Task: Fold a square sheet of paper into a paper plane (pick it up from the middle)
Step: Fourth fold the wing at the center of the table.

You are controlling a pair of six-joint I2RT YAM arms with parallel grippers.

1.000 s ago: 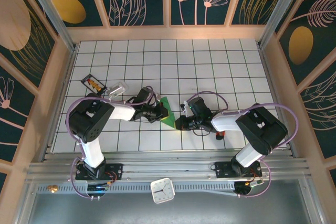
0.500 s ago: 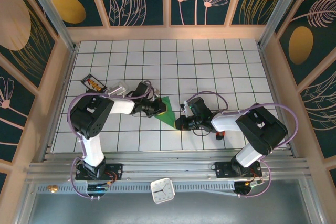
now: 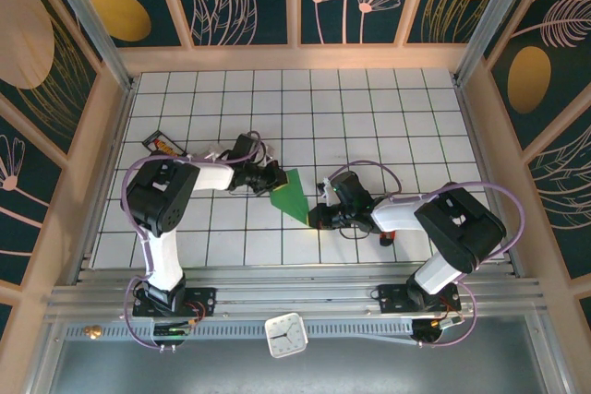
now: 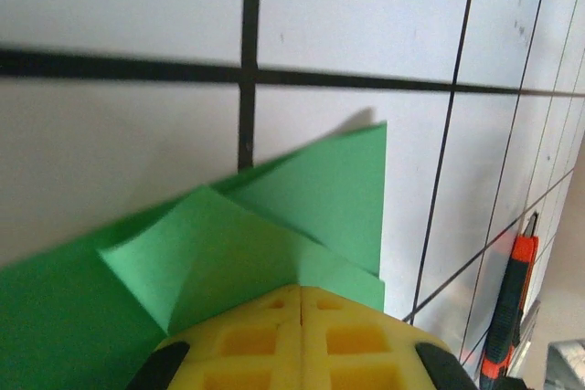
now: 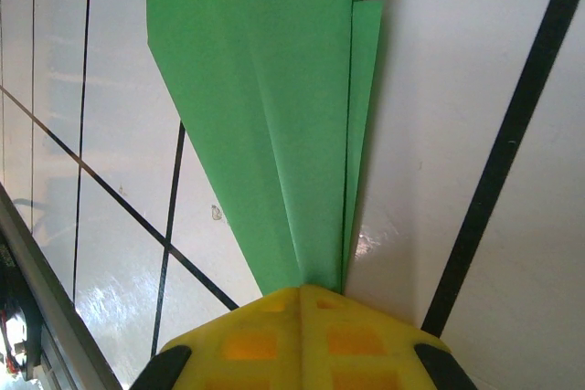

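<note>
Paper sheet (image 3: 294, 195), green, folded to a narrow creased wedge, lies on the grid table (image 3: 369, 117) between both grippers: at 5 o'clock from the left gripper (image 3: 276, 184), 11 o'clock from the right gripper (image 3: 314, 217). The right jaws are clamped tight on its tip; the left jaws are shut and slide over the paper, pressing the fold. Pinched tip is hidden under the yellow pads (image 4: 256, 340); wrist views crop the sheet.

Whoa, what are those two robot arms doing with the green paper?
They are folding a paper plane. The left gripper is shut and sliding over the wide end of the green paper, pressing the fold, and the right gripper is pinched shut on its narrow tip. The paper is already creased into a pointed shape with folded flaps. It sits low over the white gridded table, between the two arms.
</note>
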